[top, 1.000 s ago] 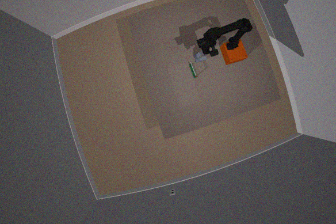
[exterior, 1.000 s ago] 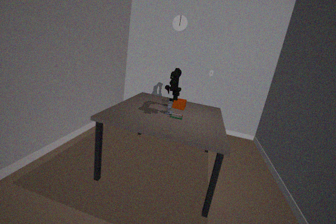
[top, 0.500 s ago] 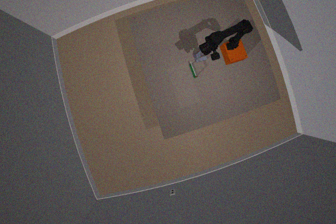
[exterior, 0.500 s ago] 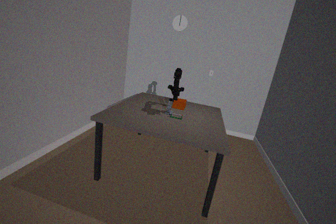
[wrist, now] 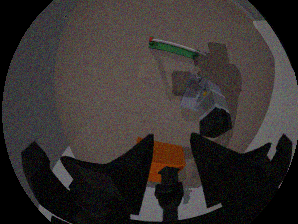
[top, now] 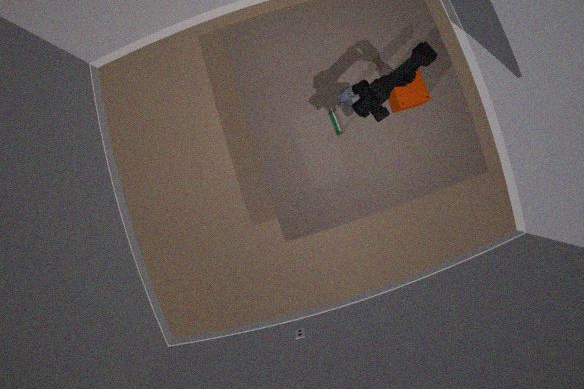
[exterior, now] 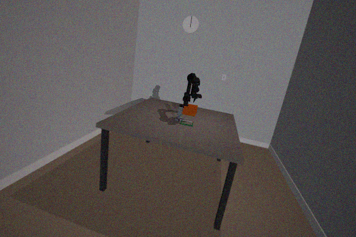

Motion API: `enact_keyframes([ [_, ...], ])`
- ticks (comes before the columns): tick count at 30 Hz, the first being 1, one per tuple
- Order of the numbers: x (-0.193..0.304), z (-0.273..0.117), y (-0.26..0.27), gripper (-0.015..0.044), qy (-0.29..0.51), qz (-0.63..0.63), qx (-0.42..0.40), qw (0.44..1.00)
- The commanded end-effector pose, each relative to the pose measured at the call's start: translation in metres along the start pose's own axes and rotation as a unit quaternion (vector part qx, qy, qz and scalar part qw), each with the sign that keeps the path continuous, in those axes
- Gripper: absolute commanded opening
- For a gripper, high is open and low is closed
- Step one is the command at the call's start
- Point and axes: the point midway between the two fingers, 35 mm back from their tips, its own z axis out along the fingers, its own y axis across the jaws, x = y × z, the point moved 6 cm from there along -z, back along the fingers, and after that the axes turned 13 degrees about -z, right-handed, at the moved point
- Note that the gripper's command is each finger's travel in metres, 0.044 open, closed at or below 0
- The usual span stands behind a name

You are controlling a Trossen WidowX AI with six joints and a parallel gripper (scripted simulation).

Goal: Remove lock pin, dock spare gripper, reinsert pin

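Observation:
My gripper (wrist: pixel 172 137) hangs above the table, its black fingers partly apart with nothing between them. An upright pale blue-grey piece (top: pixel 345 97) (exterior: pixel 180 112) (wrist: pixel 203 95) stands on the table. In the wrist view a black block (wrist: pixel 215 123) covers its near end, ahead and to the right of my fingers. Which of the two is mount or spare gripper I cannot tell. Farther out lies a green bar (top: pixel 335 123) (exterior: pixel 186 123) (wrist: pixel 172 49) with a thin white rod alongside and a red end (wrist: pixel 151 39). The socket and whether the pin is in it cannot be made out.
An orange block (top: pixel 411 95) (exterior: pixel 191 110) (wrist: pixel 169 153) stands under the arm's base. The arm (top: pixel 395 78) (exterior: pixel 189 87) reaches over the table (top: pixel 350 176) (exterior: pixel 146 128) and partly hides the pale piece in the top view. Dark arm shadows fall beside it.

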Motion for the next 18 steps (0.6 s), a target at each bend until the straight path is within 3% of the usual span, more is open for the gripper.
enact_keyframes([
  [1, -0.037, 0.019, -0.012, 0.018, 0.005, -0.206, 0.044, 0.978],
  [8, -0.089, 0.048, -0.032, 0.018, 0.041, -0.496, 0.105, 0.861],
  [13, -0.107, 0.061, -0.04, 0.018, 0.064, -0.592, 0.122, 0.794],
  [18, -0.109, 0.063, -0.041, 0.018, 0.068, -0.604, 0.124, 0.784],
])
